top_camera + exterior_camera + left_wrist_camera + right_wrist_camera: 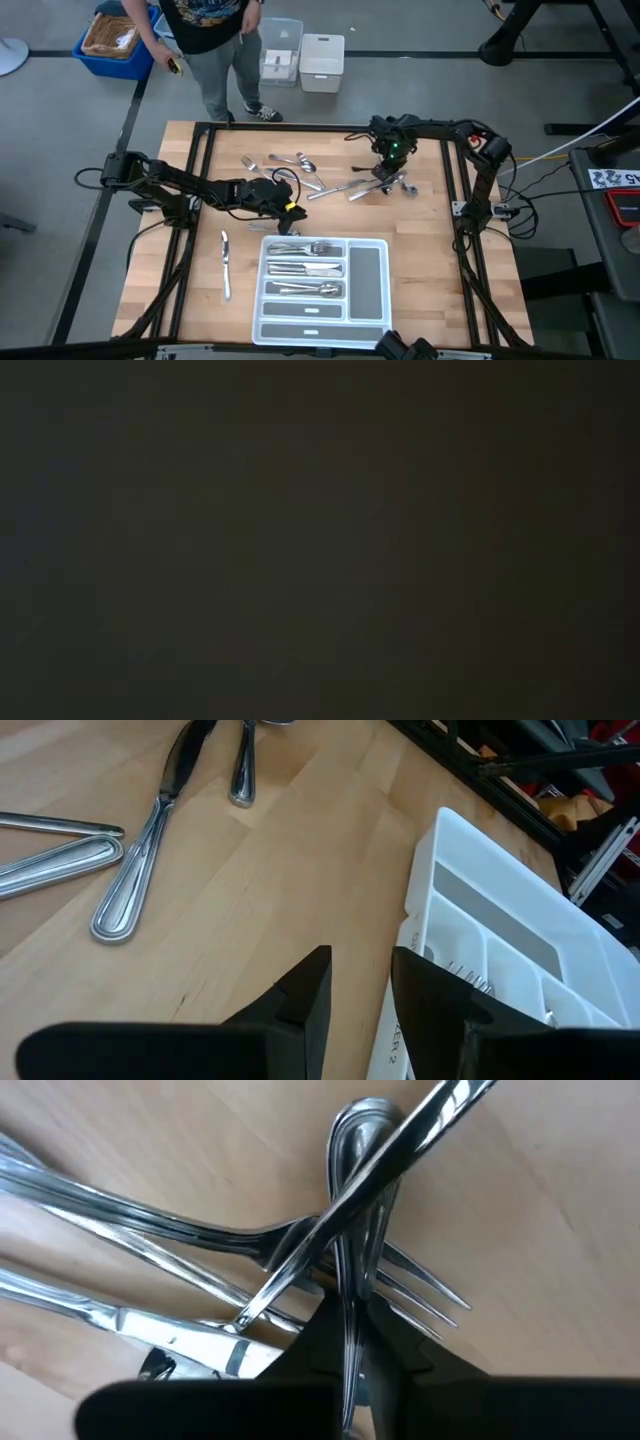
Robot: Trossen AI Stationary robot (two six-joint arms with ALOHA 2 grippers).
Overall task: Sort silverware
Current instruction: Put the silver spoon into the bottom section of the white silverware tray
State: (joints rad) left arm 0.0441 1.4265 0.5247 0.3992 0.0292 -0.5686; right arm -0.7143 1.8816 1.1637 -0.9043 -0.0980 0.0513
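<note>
Loose silverware lies on the wooden table in four places: a pile (365, 187) at the far right, a few pieces (285, 163) at the far middle, a piece just beyond the tray, and one knife (225, 265) near the left. My right gripper (388, 178) points down into the pile, shut on one piece (352, 1230). The white tray (385, 275) stands near the front edge with silverware (305, 268) in its left compartments. My left gripper (360, 985) waits open just beyond the tray's far left corner (440, 820), holding nothing. The low view is dark. My right gripper pinches the slim handle (350, 1315) of one silver piece between its two fingers, coming from above and pointing down. The fingers lie across the handle, well back from its rounded end (355, 1120). The piece lies in the pile, and another shiny piece (400, 1140) crosses over it.
A fork (420, 1295) and several other handles (120, 1210) lie tangled beside the held piece. A black frame (200, 150) runs along the table's edges. A person (210, 40) stands beyond the far edge, next to white bins (300, 60) and a blue basket (115, 40).
</note>
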